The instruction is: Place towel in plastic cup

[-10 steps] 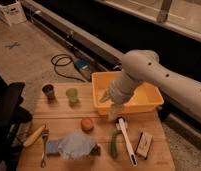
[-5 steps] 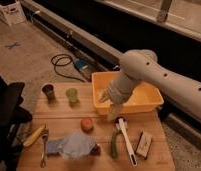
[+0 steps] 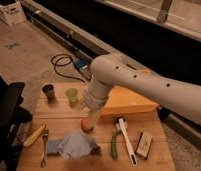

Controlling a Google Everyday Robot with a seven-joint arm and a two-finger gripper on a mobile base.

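At the far left, a dark thing (image 3: pixel 6 107) is cut off by the edge. I cannot tell what it is. On the left of the wooden table (image 3: pixel 159 161) lies a yellow thing (image 3: pixel 34 136) like a banana. Just beside it is a metal fork.

Near the back edge stand a dark cup (image 3: pixel 48 91) and a green cup (image 3: pixel 71 95), side by side but not touching. I cannot tell which one is plastic. On the floor behind them lies a black cable (image 3: pixel 61 64).

The towel (image 3: pixel 74 145) is blue-grey and crumpled. It lies near the front edge of the table, well apart from both cups.

The gripper (image 3: pixel 92 117) hangs well above the middle of the table, at the end of a big white arm (image 3: pixel 144 85). The towel lies in front of the gripper and a little to its left, not touching it. I cannot tell if the gripper is open or closed. A small red round thing (image 3: pixel 85 125) sits well below the gripper's tip and is partly hidden by it. The green cup is just to the gripper's left, farther back.

The arm hides much of a yellow bin (image 3: pixel 129 102). In front of the bin lie a long green thing (image 3: pixel 114 145), a white brush (image 3: pixel 126 142) and a small box (image 3: pixel 143 144). The arm is cut off at the right edge.
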